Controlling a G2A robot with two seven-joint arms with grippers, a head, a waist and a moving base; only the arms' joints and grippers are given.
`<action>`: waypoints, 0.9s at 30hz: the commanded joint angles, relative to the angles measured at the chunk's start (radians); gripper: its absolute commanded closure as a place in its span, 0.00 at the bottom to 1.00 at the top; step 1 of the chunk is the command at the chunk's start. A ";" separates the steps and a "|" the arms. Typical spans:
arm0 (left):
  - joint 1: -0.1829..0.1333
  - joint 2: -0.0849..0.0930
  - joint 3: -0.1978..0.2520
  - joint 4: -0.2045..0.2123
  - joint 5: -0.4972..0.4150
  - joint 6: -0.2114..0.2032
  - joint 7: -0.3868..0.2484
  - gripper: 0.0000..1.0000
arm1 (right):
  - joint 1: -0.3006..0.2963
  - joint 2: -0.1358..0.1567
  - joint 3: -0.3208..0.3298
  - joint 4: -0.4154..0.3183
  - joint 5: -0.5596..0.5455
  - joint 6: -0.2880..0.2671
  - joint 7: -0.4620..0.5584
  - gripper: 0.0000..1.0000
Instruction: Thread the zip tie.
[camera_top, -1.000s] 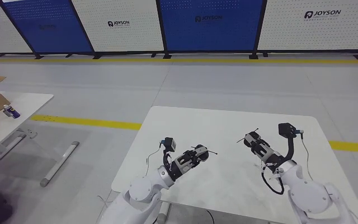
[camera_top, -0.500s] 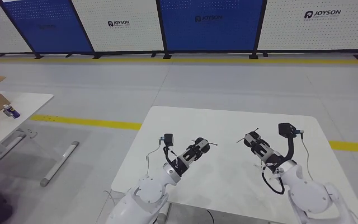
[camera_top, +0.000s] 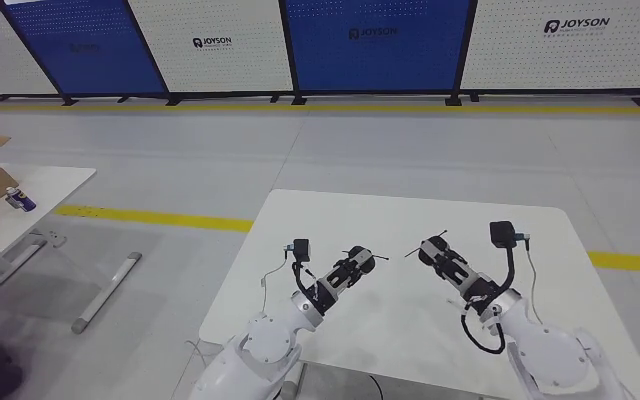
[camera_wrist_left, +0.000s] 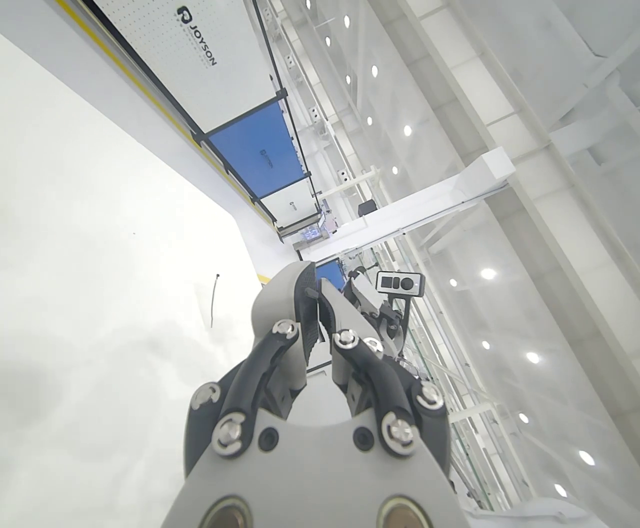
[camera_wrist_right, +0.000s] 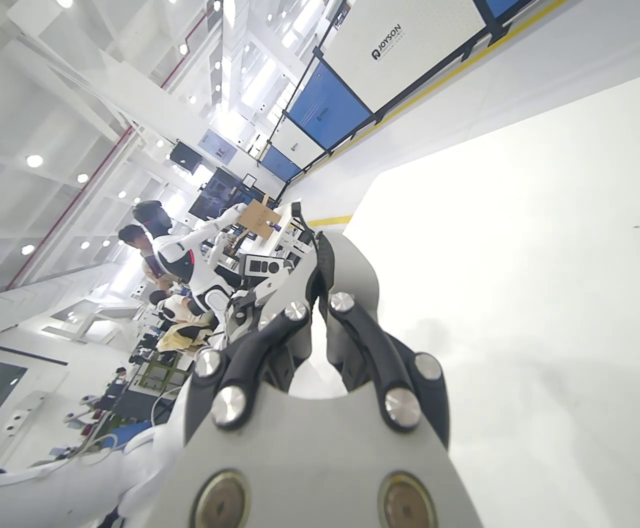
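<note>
The right gripper (camera_wrist_right: 316, 246) is pinched tight on a black zip tie (camera_wrist_right: 296, 209), whose end pokes out just past the fingertips above the right half of the white table (camera_top: 400, 215). The left gripper (camera_wrist_left: 317, 296) hangs over the table's left half, facing the right one across a gap of bare table. Its fingers are pressed together, with a second zip tie held between their tips. This zip tie (camera_wrist_left: 214, 301), thin and black, shows against the table top on both sides of the left gripper's fingertips.
</note>
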 joint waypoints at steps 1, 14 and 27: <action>0.000 0.000 0.000 0.000 0.000 0.000 0.000 1.00 | 0.000 0.000 0.000 0.000 -0.002 0.000 0.000 1.00; 0.000 0.000 0.000 0.000 0.000 0.000 0.000 1.00 | -0.032 -0.017 -0.067 0.025 -0.030 -0.043 -0.160 1.00; 0.000 0.000 0.000 0.000 0.000 0.000 0.000 1.00 | -0.022 -0.030 -0.111 0.056 -0.021 -0.059 -0.225 1.00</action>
